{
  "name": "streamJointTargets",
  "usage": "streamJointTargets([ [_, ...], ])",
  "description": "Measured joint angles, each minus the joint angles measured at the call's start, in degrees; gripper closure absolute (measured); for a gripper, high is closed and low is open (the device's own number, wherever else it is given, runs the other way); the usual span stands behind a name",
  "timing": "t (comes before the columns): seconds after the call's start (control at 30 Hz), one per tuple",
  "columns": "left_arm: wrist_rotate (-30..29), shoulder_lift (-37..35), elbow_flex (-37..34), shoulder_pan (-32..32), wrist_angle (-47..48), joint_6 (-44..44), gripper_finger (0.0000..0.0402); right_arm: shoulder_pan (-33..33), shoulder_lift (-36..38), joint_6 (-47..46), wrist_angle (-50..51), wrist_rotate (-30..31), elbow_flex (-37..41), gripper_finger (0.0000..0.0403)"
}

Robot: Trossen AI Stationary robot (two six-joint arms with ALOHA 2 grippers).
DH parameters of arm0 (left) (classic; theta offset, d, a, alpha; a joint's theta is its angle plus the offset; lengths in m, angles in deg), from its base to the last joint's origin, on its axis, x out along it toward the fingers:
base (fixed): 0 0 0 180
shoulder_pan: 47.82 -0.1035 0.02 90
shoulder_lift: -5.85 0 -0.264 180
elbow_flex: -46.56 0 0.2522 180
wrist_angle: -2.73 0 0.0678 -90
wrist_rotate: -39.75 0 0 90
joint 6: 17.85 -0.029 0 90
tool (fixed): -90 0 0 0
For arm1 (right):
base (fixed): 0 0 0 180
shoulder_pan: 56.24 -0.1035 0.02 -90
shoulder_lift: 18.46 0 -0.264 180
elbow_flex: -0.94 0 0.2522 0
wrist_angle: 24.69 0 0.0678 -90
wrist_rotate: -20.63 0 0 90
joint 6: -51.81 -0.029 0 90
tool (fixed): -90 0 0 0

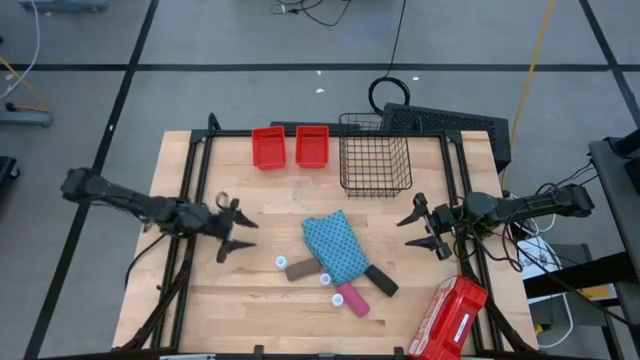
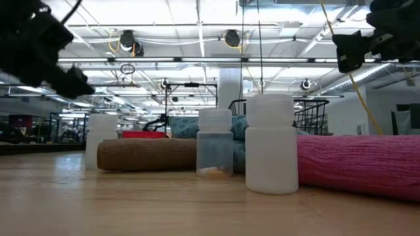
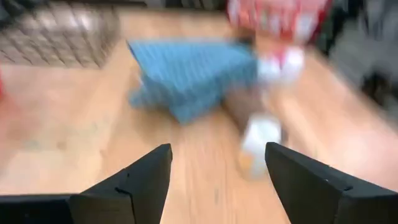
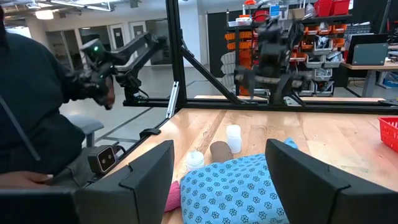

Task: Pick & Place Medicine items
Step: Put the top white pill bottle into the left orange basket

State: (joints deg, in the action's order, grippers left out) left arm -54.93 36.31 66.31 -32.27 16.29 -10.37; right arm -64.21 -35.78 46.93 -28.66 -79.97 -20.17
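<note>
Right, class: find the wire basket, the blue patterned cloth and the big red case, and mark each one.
wire basket [image 1: 375, 165], high view, on its mesh floor.
blue patterned cloth [image 1: 335, 245], high view, on the middle of the fabric.
red case [image 1: 449, 320], high view, on its lid with the white marks.

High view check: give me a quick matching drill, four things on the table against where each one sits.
Things:
1. black wire basket
2. large red case with white marks
3. blue patterned cloth
4. pink white-capped tube

Places:
A. table's middle
B. near right corner
C. far edge, right of the two small red bins
D. just nearer than the cloth

Pairs: 1-C, 2-B, 3-A, 4-D
</note>
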Motion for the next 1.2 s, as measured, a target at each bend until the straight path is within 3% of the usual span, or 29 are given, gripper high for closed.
streamJointTargets([
  [0.17,1.87,13.44,-0.01,4.15,-1.38,-0.56,0.0133,0.02,0.00,0.00,0.01,0.01,0.00,0.0161],
  [0.47,-3.96,32.89,0.08,10.19,-24.42,0.85,0.0133,0.00,0.00,0.00,-0.01,0.01,0.00,0.0161],
  [0.8,-6.92,51.96,1.92,10.97,-44.61,2.01,0.0133,0.01,0.00,0.00,0.01,0.00,0.00,0.0161],
  [1.0,-3.48,55.18,7.71,10.96,-43.48,1.70,0.0133,0.00,0.00,0.00,-0.01,-0.01,0.00,0.0160],
  [1.2,2.02,53.83,15.67,9.75,-24.44,3.46,0.0133,0.00,0.00,0.00,0.01,0.01,0.00,0.0160],
])
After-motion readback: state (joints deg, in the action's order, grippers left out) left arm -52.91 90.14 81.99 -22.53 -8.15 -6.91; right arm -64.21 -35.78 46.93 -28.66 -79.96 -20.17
